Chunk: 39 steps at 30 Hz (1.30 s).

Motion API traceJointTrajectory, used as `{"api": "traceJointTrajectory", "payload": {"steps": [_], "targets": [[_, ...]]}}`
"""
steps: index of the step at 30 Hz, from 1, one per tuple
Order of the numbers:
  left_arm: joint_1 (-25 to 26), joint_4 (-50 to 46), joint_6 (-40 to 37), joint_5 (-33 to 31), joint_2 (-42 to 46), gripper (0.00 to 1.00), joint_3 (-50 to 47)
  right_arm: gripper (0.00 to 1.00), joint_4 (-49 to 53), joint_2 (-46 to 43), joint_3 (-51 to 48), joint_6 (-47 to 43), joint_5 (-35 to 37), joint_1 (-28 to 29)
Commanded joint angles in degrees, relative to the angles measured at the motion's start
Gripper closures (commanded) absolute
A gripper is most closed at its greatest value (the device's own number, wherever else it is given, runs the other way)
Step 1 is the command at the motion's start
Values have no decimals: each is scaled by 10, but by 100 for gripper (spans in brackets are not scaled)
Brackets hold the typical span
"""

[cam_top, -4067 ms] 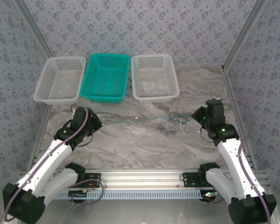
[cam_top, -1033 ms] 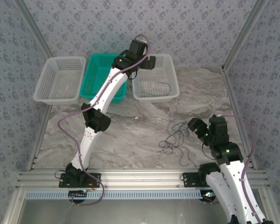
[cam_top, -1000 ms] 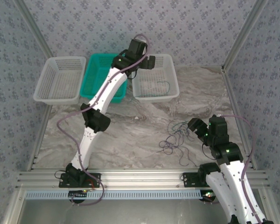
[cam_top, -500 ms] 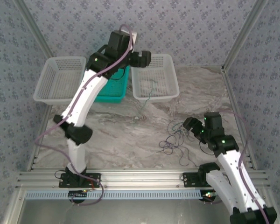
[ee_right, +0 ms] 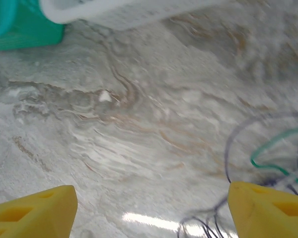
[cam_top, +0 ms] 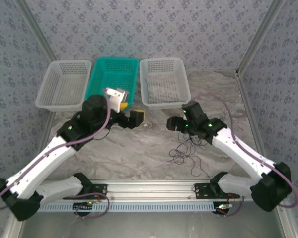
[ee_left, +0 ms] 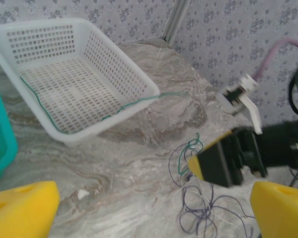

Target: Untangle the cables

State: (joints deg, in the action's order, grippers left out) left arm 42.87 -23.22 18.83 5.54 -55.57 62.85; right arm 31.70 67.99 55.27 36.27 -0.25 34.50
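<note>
Since half a second ago my left arm has come away from the right-hand white basket (cam_top: 165,103) and folded down. The left gripper (cam_top: 135,119) now sits just off that basket's near left corner, and the right arm has swung in towards it. The left jaws stand wide, with the yellow pads (ee_left: 22,203) at the two bottom corners of my wrist view and nothing between them. One green cable (ee_left: 64,130) lies inside the basket, climbs over its near rim and trails an end onto the marble table (ee_left: 139,148). The rest is a tangle of cables (cam_top: 188,148) in purple, green and pale strands, lying on the table in front of the basket and apart from it. The right gripper (cam_top: 175,124) hovers between basket and tangle, its jaws also wide and holding nothing. Its wrist view catches a green loop of the tangle near the right pad.
</note>
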Motion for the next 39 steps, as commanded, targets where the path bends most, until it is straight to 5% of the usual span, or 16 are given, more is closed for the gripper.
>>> {"api": "traceJointTrajectory", "payload": {"steps": [1, 5, 10, 13, 20, 22, 27, 30, 39], "targets": [[2, 12, 34, -11, 57, 1, -41, 17, -22, 55, 53, -59, 51, 13], [2, -22, 44, -11, 90, 1, -78, 15, -30, 115, 112, -40, 108, 13], [3, -20, 57, -3, 101, 0, -117, 14, 53, 144, 148, 94, 216, -41], [3, -10, 62, 0, 107, 0, -134, 14, 32, 118, 98, 142, 206, -89], [3, -3, 62, 3, 103, 1, -145, 17, -64, 136, 68, 105, 87, -198], [2, -3, 63, 2, 104, 1, -147, 28, -68, 162, 85, 99, 72, -209], [3, -2, 70, -12, 113, 1, -155, 75, -70, 209, 123, 95, 60, -217], [3, 1, 74, -15, 117, 1, -160, 93, -53, 224, 158, 88, 87, -217], [2, 6, 76, -21, 112, 1, -160, 99, -10, 352, 304, -33, 66, -214]]}}
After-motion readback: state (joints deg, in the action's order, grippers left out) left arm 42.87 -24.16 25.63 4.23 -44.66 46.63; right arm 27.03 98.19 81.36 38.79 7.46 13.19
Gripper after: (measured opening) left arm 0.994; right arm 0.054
